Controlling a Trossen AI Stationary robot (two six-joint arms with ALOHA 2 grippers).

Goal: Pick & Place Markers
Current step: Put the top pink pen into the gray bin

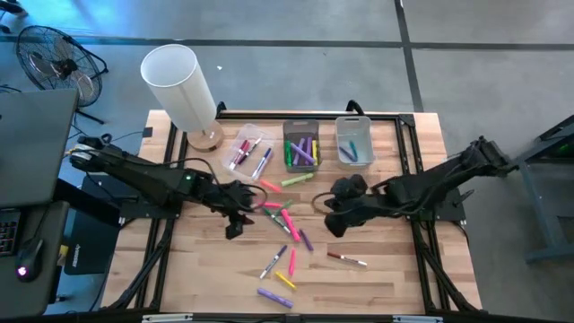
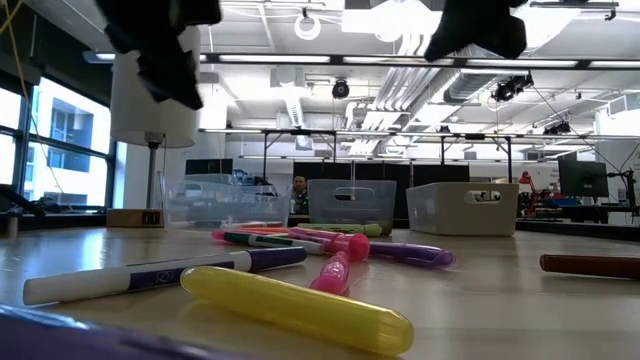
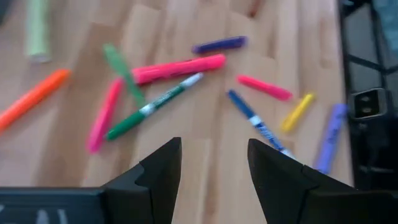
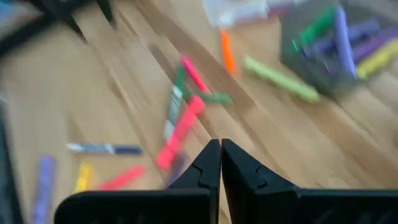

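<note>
Several markers [image 1: 282, 220] lie loose on the wooden table's middle, pink, green, purple, yellow, blue and red; more lie in the bins at the far edge. My left gripper [image 1: 235, 224] hangs open above the table, just left of the loose markers. Its wrist view [image 3: 214, 168] shows a green marker [image 3: 152, 109], a pink marker [image 3: 180, 67] and a blue marker [image 3: 255, 118] lying flat ahead of it. My right gripper [image 1: 334, 220] is shut and empty, hovering right of the pile [image 4: 221, 165]. A red marker [image 1: 345, 259] lies near it.
Three bins stand in a row at the far edge: a clear bin [image 1: 247, 148], a grey bin [image 1: 300, 144] and another clear bin [image 1: 354, 139]. A lamp with a white shade [image 1: 179, 85] stands at the far left corner. A purple marker [image 1: 273, 297] lies by the near edge.
</note>
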